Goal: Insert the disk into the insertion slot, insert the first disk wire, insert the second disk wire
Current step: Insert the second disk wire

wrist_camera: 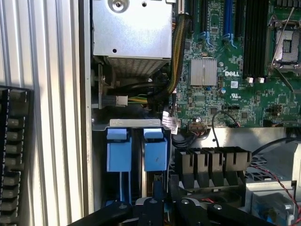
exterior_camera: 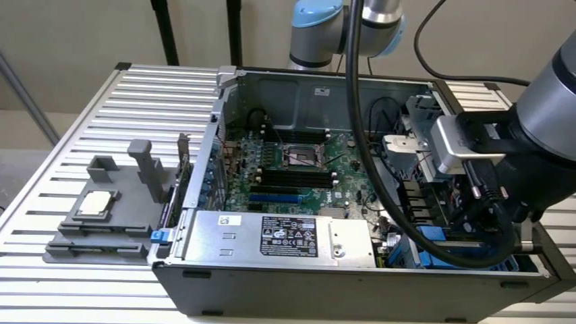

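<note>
Black end effector fingers, nearly closed, hang just above the insertion slot, where blue tabs suggest the disk already sits in the bay near the case's corner. Judging by this, a disk wire step is in hand; it calls for fine alignment. Beyond lie the motherboard and silver power supply.

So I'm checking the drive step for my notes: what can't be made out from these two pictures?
- Exterior view: the insertion slot is mostly hidden behind the arm and its black cable.
- Wrist view: the gripper is cut off by the picture's edge, so what its fingertips touch can't be told.
- Wrist view: the small white tag has print too small to read.
</note>
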You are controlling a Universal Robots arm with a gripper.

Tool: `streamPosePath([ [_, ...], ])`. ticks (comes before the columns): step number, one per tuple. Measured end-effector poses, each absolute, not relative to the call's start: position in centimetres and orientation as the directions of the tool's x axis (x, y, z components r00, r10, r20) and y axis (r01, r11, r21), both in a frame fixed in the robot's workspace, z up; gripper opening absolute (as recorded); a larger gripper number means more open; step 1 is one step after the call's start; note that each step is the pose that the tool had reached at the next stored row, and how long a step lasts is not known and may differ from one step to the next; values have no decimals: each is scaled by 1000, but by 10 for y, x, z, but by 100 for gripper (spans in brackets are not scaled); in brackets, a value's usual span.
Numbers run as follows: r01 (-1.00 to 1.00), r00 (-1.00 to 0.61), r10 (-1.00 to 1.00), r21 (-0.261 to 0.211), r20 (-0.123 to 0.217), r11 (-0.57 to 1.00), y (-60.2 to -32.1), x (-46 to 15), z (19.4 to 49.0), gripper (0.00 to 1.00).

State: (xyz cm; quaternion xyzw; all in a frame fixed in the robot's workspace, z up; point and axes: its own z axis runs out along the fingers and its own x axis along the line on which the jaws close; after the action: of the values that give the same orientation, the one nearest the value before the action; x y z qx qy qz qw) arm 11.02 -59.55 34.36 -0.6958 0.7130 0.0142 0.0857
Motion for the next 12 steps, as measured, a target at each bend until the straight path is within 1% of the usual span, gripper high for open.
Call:
streamPosePath([
  [12, -995, -13, -989, -99, -150, 28, -597, 111, 342, 16],
])
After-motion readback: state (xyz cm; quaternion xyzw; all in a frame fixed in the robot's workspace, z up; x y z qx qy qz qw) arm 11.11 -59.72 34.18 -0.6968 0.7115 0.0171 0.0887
